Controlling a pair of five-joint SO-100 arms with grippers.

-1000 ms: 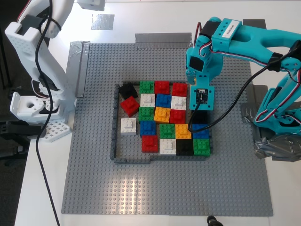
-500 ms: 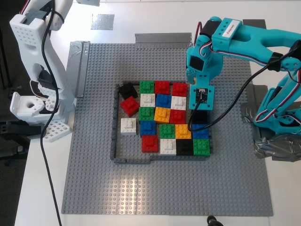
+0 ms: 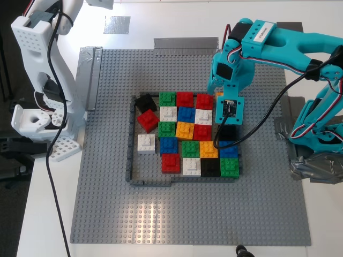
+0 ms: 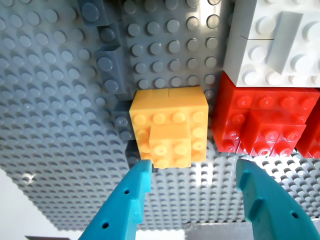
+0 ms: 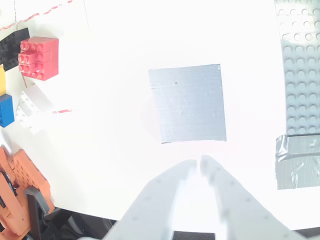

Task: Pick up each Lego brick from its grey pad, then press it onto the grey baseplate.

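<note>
The orange brick [image 4: 169, 132] sits on the grey baseplate [image 4: 55, 125] inside the dark-grey frame, beside a red brick. My first gripper [image 4: 194, 167], teal, is open just behind it, not touching. In the exterior view this gripper [image 3: 218, 99] stands at the brick cluster's upper right, with an orange edge [image 3: 219, 95] showing. My second gripper [image 5: 198, 161], white, is shut and empty over a bare grey pad [image 5: 187, 102] on the white table. A red brick [image 5: 39, 58] lies off to the side. That pad also shows in the exterior view [image 3: 117, 24].
Several coloured bricks fill the frame [image 3: 130, 155] on the baseplate [image 3: 161, 214]. Silvery tape patches lie at the plate's edges [image 3: 185, 43] [image 3: 316, 168] [image 5: 295, 162]. Blue, white and black bricks [image 5: 6, 110] lie near the red one. A grey square [image 3: 292, 25] shows behind the teal arm.
The white arm moved only slightly at the exterior view's top left. The teal gripper shifted slightly, and the orange brick's edge now shows beside it.
</note>
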